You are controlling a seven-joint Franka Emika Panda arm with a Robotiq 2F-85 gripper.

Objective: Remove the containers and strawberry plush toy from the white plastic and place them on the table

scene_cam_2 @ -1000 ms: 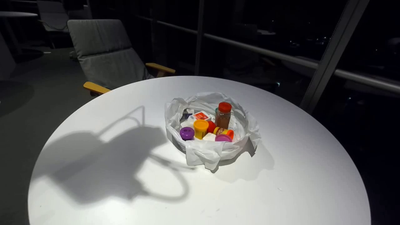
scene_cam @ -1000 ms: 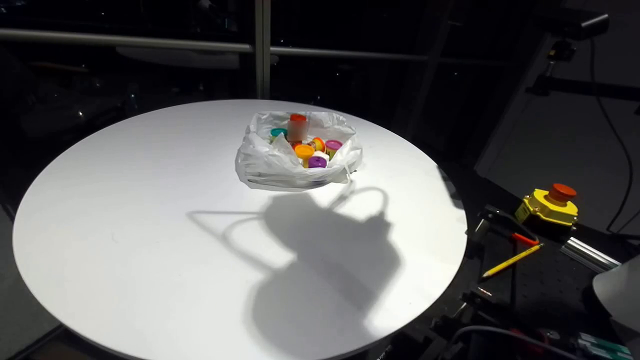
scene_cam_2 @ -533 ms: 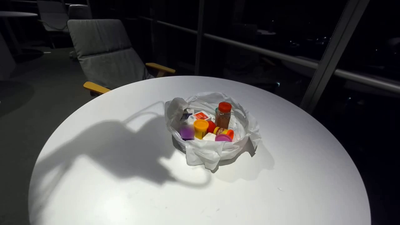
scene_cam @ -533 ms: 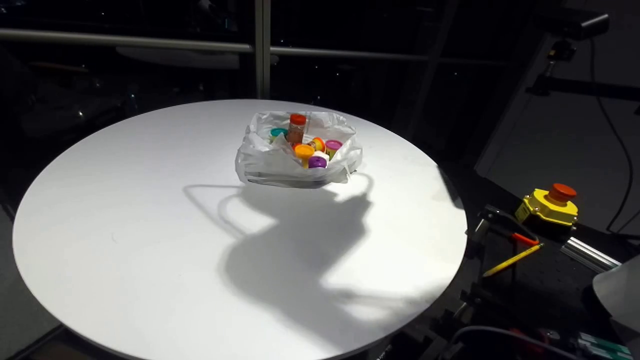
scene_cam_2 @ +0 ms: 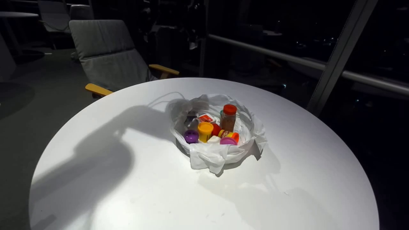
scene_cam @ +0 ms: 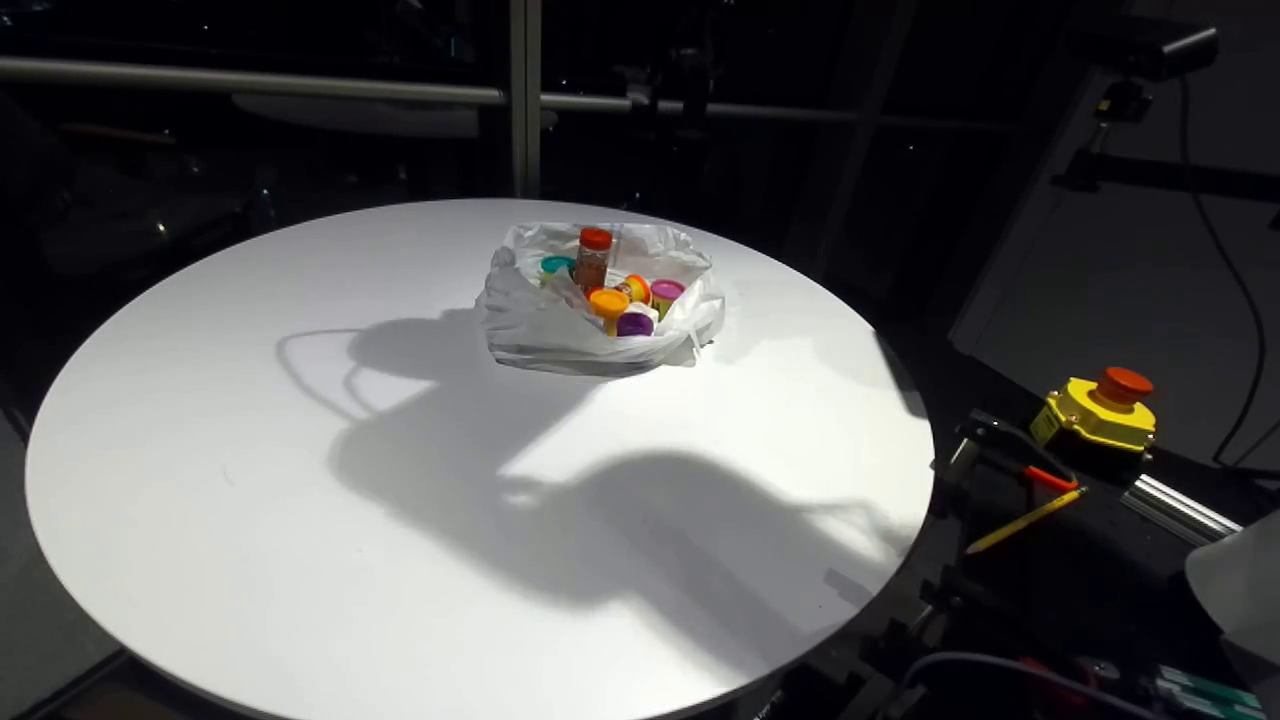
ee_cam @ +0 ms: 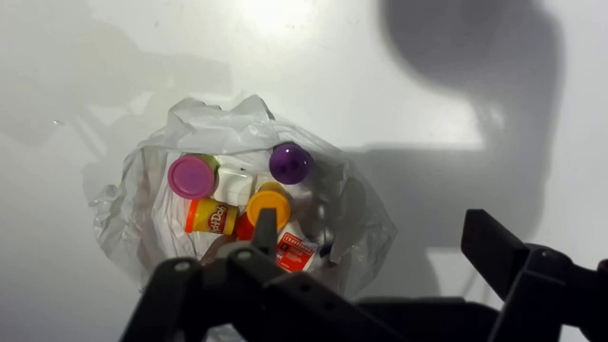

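Dark panes (scene_cam_2: 377, 41) rise behind the round white table (scene_cam: 200, 500); in an exterior view alone, a padded grey chair (scene_cam_2: 105, 57) shows. On the table, the thin, crinkled bag (scene_cam_2: 209, 156) holds cylindrical tubs (scene_cam_2: 205, 128), a clear red-lidded jar (scene_cam_2: 228, 122), a red thing (scene_cam_2: 216, 129) partly hidden and a glossy, rounded purple thing (ee_cam: 290, 164). The wrist view shows the gripper (ee_cam: 370, 221), its fingers spread wide, and alone makes CRAFTSMAN readable on a red label (ee_cam: 294, 252).
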